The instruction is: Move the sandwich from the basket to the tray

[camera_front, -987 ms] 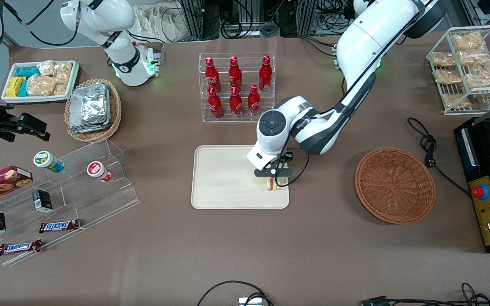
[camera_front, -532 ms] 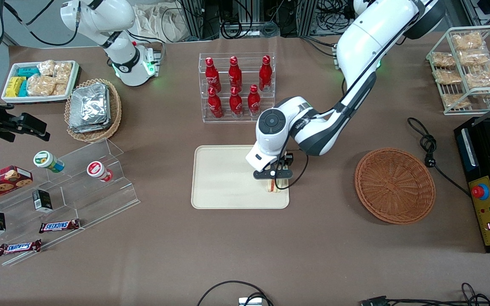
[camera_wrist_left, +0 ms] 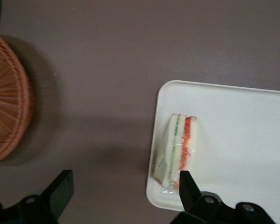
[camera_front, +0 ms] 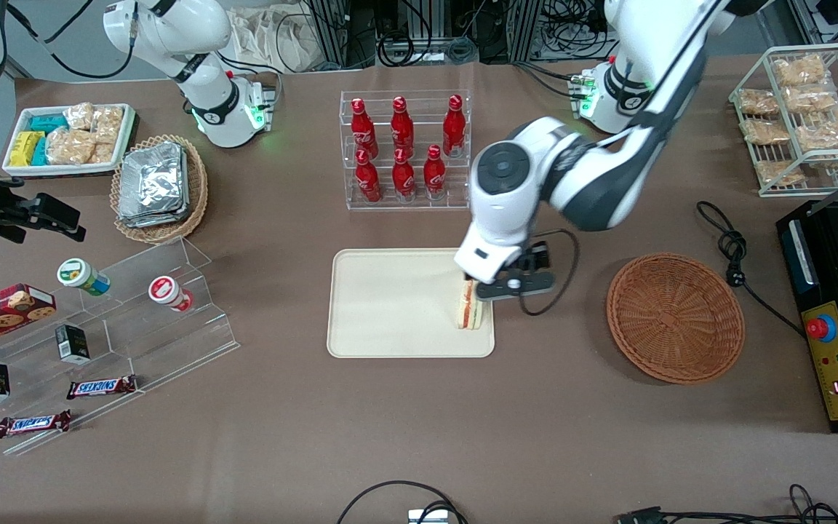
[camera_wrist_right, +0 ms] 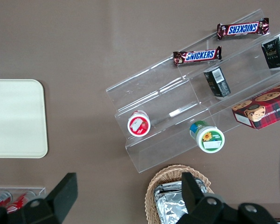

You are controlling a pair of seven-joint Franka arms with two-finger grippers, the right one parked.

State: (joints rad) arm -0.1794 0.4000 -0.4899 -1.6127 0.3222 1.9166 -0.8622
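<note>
The sandwich [camera_front: 469,306] lies on the cream tray [camera_front: 390,306], midway along the tray's edge on the working arm's side; red and green filling shows along its edge. Nothing holds it. My left gripper [camera_front: 513,285] hangs open and empty above the tray's edge, just off the sandwich toward the basket. The wrist view has the sandwich [camera_wrist_left: 179,147] resting inside the tray [camera_wrist_left: 242,140] rim, with one finger over it and the gripper [camera_wrist_left: 123,179] spread wide over bare table. The reddish-brown basket [camera_front: 675,317] [camera_wrist_left: 7,116] stands empty toward the working arm's end.
A clear rack of red bottles [camera_front: 404,149] stands just past the tray, farther from the front camera. A black cable with plug [camera_front: 728,247] and a black appliance [camera_front: 837,313] lie beside the basket. An acrylic snack stand [camera_front: 135,306] sits toward the parked arm's end.
My gripper let go of the sandwich, opened and rose, shifting toward the basket. The sandwich stays on the tray, now uncovered.
</note>
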